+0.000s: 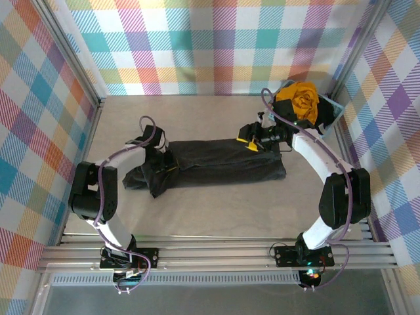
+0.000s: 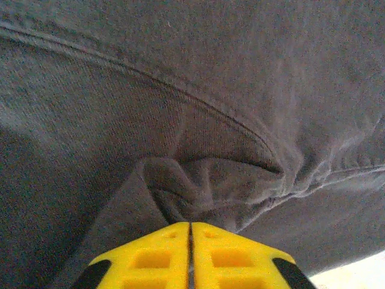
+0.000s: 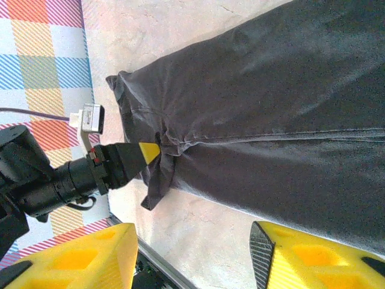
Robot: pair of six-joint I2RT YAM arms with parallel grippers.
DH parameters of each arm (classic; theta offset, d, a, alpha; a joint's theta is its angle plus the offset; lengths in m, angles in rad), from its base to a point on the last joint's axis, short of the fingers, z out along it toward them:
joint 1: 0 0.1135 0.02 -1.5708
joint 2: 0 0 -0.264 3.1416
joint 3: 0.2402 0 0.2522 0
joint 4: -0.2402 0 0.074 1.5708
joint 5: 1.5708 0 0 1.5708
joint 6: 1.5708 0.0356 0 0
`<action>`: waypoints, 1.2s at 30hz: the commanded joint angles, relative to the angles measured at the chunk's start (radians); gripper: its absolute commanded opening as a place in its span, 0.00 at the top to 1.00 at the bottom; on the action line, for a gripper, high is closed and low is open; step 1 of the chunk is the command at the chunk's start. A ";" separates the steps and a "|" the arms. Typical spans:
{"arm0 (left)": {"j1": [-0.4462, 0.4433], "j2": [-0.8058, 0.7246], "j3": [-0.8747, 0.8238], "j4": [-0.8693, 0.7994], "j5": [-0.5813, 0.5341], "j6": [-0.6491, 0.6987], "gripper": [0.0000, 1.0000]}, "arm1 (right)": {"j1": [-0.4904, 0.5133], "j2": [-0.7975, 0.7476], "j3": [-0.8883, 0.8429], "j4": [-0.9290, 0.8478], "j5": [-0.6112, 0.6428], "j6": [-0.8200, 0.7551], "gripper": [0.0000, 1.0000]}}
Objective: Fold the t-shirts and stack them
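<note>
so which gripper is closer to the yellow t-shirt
Right. The right gripper is open over the right end of the dark t-shirt, near the mustard-yellow t-shirt; the left gripper is shut on its left end, farther away.

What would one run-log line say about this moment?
left tool: shut on dark t-shirt | right tool: open | yellow t-shirt: far right corner

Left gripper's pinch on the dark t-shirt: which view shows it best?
Left wrist: the left gripper is shut with the dark t-shirt puckered at its tips. Right wrist shows it from afar; top external shows it small, from above.
</note>
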 commanded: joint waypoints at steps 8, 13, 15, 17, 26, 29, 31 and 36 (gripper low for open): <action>-0.073 -0.106 0.008 -0.126 -0.139 -0.079 0.75 | 0.005 -0.006 -0.034 0.024 -0.022 -0.002 0.47; -0.021 -0.090 0.069 -0.204 -0.237 0.032 0.46 | 0.005 -0.009 -0.055 0.036 -0.031 0.002 0.47; 0.031 -0.052 0.074 -0.183 -0.212 0.086 0.47 | 0.005 -0.013 -0.061 0.045 -0.044 0.003 0.47; 0.076 -0.020 0.072 -0.132 -0.160 0.151 0.48 | 0.005 -0.021 -0.066 0.066 -0.070 0.002 0.47; 0.126 0.129 0.176 -0.141 -0.071 0.412 0.54 | 0.021 -0.068 -0.081 0.131 -0.160 -0.003 0.46; 0.128 0.119 0.137 -0.085 -0.024 0.422 0.55 | 0.025 -0.076 -0.096 0.143 -0.157 0.011 0.46; 0.127 0.112 0.120 -0.064 0.012 0.420 0.57 | 0.028 -0.075 -0.100 0.143 -0.151 0.015 0.47; 0.125 0.117 0.104 -0.088 0.021 0.420 0.62 | 0.029 -0.060 -0.093 0.143 -0.145 0.016 0.47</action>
